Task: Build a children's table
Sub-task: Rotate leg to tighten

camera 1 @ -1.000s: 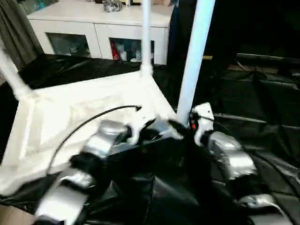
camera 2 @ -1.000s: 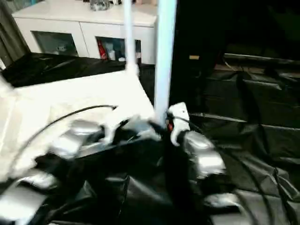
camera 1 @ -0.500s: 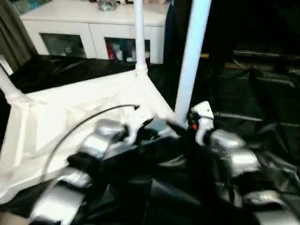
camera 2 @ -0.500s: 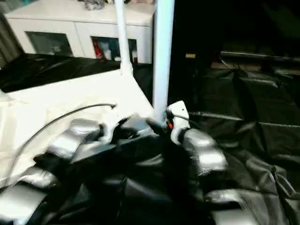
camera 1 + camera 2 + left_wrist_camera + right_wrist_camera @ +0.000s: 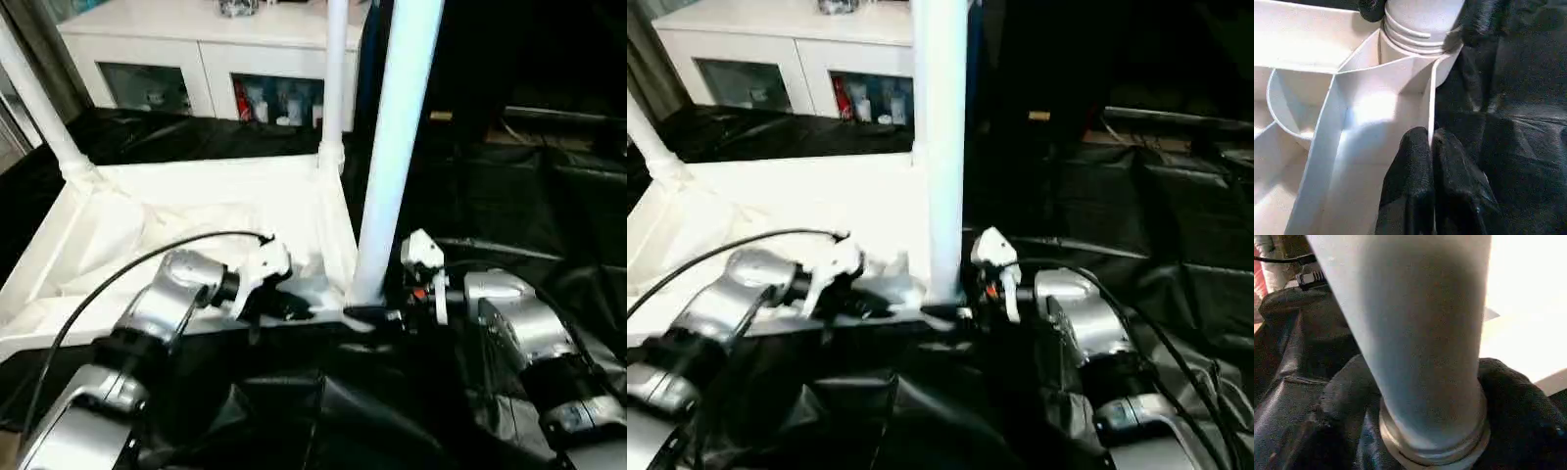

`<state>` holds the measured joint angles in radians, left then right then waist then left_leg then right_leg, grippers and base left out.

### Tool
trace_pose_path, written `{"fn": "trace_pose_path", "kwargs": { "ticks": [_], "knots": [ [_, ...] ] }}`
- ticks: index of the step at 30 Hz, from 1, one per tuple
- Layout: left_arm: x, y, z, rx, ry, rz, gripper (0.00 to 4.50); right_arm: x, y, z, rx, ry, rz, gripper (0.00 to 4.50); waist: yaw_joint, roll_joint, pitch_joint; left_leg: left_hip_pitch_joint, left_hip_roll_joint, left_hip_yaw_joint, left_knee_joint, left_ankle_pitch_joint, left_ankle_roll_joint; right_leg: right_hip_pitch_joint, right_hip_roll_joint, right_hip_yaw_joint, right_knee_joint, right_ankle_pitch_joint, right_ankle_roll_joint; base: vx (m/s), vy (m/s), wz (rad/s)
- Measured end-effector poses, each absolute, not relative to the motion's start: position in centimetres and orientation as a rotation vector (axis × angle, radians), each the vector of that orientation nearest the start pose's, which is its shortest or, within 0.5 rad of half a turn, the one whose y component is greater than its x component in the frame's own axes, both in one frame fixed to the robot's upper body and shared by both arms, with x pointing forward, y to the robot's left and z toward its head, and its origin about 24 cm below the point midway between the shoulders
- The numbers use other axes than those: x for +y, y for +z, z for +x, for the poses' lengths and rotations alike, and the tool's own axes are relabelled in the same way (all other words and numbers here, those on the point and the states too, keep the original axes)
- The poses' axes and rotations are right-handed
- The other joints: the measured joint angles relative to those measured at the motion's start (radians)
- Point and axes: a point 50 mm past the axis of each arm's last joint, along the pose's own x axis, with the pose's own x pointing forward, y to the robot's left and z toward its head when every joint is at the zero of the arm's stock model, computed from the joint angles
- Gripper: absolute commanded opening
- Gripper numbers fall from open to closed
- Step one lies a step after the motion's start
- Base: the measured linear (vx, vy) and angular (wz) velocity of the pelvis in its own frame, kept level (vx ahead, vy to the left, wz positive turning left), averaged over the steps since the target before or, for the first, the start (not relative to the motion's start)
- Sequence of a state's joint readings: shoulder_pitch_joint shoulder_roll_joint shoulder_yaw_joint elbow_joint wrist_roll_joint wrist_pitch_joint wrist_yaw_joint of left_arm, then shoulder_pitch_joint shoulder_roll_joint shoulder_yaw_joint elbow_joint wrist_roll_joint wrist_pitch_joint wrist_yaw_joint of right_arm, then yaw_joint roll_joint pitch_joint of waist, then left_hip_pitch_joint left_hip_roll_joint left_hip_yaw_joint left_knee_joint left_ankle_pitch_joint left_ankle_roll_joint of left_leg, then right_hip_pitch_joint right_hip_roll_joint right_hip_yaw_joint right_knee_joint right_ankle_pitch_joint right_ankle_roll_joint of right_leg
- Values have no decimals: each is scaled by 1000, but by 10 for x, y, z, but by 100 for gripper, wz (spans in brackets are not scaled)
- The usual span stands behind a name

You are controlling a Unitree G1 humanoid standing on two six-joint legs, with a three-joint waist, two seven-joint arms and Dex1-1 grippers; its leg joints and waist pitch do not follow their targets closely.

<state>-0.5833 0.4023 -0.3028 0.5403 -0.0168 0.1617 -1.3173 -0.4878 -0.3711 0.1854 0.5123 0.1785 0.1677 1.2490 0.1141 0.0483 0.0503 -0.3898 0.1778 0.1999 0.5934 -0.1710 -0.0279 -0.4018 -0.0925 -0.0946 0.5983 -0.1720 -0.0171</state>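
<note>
- The children's table [image 5: 196, 211] lies upside down on black sheeting [image 5: 509, 206], ribbed underside facing up, legs pointing at the ceiling.
- Nearest the camera, the near leg [image 5: 392, 147] stands upright in the corner socket closest to the robot, a tall pale column between the two silver forearms.
- Further back, the far leg [image 5: 335, 78] rises from the next corner, and a left leg [image 5: 39, 103] slants up from the corner on the robot's left.
- The right gripper [image 5: 1420, 396] is at the foot of the near leg, its black fingers [image 5: 1518, 396] spread wide to either side of the base, right where the leg's ringed collar meets the socket. They wrap the leg closely; whether they actually press on it, I cannot tell.
- In the left wrist view, the same ringed collar sits in the round socket, with black fingertips flanking it.
- The left gripper [image 5: 1431, 147] is pinched together on the table's thin rim wall, close to that corner, one black finger [image 5: 1410, 166] on each face of the wall.
- Behind the table stands a white cabinet [image 5: 211, 54] with glass doors, small items visible inside.
- A black cable [image 5: 127, 269] arcs over the left forearm across the table's underside.
</note>
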Motion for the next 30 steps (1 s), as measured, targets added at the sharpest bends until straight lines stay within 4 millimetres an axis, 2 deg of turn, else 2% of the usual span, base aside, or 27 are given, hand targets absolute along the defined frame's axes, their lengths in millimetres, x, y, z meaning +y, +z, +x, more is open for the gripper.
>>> {"fn": "trace_pose_path", "kwargs": {
  "ticks": [2,3,11,14,15,18,21,23,26,27,30],
  "knots": [
    [137,55,308,504,-1432,357,0,-145,48,301,374,1321,-97,312,1,0,0,0,0,0,0,0,0,0,0,0,1,0,0,0,0,0],
    [137,55,308,507,-1432,356,0,-145,47,300,375,1321,-92,289,1,0,0,0,0,0,0,0,0,0,0,0,1,0,0,0,0,0],
    [133,53,308,504,-1410,340,0,-141,44,298,357,1269,-54,261,0,2,0,1,0,0,0,0,0,0,0,0,1,0,0,0,0,0],
    [131,51,313,495,-1341,330,0,-138,40,303,339,1152,-38,259,-4,2,0,5,0,0,0,0,0,3,0,0,2,0,0,0,0,0],
    [127,49,319,485,-1272,316,0,-134,37,309,323,1033,-7,259,-9,2,0,7,0,0,-1,0,-1,5,0,0,2,0,0,0,0,0],
    [115,48,329,467,-1171,297,0,-129,34,319,302,828,39,258,-23,5,0,8,-1,-1,-1,0,-1,4,-1,0,1,-2,4,0,0,0],
    [100,45,338,465,-1073,242,0,-121,32,330,282,637,67,257,-29,7,1,9,-2,-2,-1,0,-1,6,-1,0,-2,-3,4,0,0,0],
    [92,44,342,465,-1032,220,0,-117,32,334,277,559,52,257,-29,12,0,9,-3,-2,-2,0,-1,6,-1,0,-5,-3,4,0,0,0],
    [88,42,342,468,-1022,210,0,-118,32,335,265,539,45,257,-28,18,-2,9,-4,-2,-2,0,-1,6,-2,1,-7,-3,4,0,0,0],
    [88,42,342,466,-1023,211,0,-118,32,335,262,538,52,326,-27,19,-2,9,-4,-2,-2,0,-1,6,-2,1,-7,-3,4,0,0,0],
    [88,42,342,465,-1030,217,0,-119,32,334,265,575,55,351,-27,20,-3,8,-4,-2,-2,0,-1,6,-2,1,-7,-3,5,0,0,0]
  ]
}}
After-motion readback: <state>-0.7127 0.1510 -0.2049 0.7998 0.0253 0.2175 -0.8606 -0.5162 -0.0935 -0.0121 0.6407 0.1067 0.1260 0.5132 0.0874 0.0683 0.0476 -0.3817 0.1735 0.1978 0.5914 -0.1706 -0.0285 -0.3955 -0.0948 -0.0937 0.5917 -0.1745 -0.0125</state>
